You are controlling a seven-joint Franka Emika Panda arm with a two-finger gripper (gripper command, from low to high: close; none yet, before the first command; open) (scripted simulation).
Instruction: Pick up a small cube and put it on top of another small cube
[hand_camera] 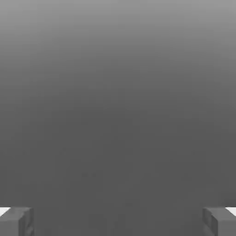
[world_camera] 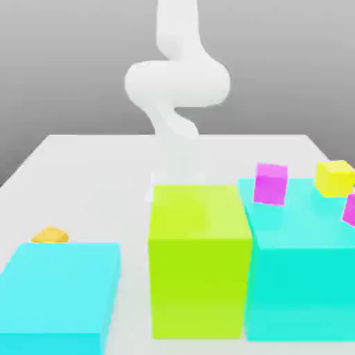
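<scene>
The small orange cube (world_camera: 50,236) lies on the white table at the exterior view's left, just behind a low cyan block (world_camera: 59,291); only its top shows. My white arm (world_camera: 177,83) comes down at the middle back, and its lower end goes behind the tall lime block (world_camera: 200,256). In the hand view my gripper (hand_camera: 118,222) is open: its fingertips (hand_camera: 17,221) stand far apart with nothing between them, over plain grey ground.
A big cyan block (world_camera: 298,270) stands at the exterior view's right, touching the lime one. Around its top sit a magenta small cube (world_camera: 270,184), a lemon-yellow small cube (world_camera: 335,177) and another magenta piece (world_camera: 350,208) at the edge. The table (world_camera: 90,173) stretches back.
</scene>
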